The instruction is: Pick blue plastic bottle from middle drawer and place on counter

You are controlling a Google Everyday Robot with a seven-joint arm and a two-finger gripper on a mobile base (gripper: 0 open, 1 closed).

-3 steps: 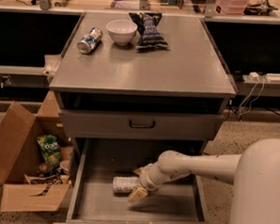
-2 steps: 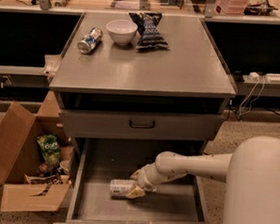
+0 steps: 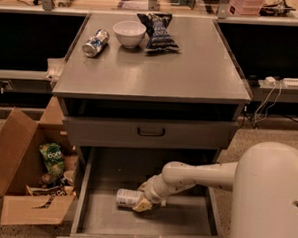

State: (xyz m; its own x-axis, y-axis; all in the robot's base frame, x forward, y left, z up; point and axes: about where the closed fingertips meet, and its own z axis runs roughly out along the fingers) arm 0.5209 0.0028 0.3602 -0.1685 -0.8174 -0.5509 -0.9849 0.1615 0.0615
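The blue plastic bottle [image 3: 126, 197] lies on its side on the floor of the open middle drawer [image 3: 183, 223], left of centre. My gripper [image 3: 142, 203] is down in the drawer at the bottle's right end, touching or around it. The counter [image 3: 157, 66] is the grey cabinet top above the drawer.
On the counter's far side lie a blue-and-silver can [image 3: 95, 42], a white bowl [image 3: 129, 33] and a dark chip bag [image 3: 157, 31]. A closed drawer front with a black handle [image 3: 151, 132] overhangs the open drawer. An open cardboard box [image 3: 28, 172] with snacks stands to the left.
My gripper has moved left along the drawer floor and reached the bottle's right end. The bottle has shifted slightly left.
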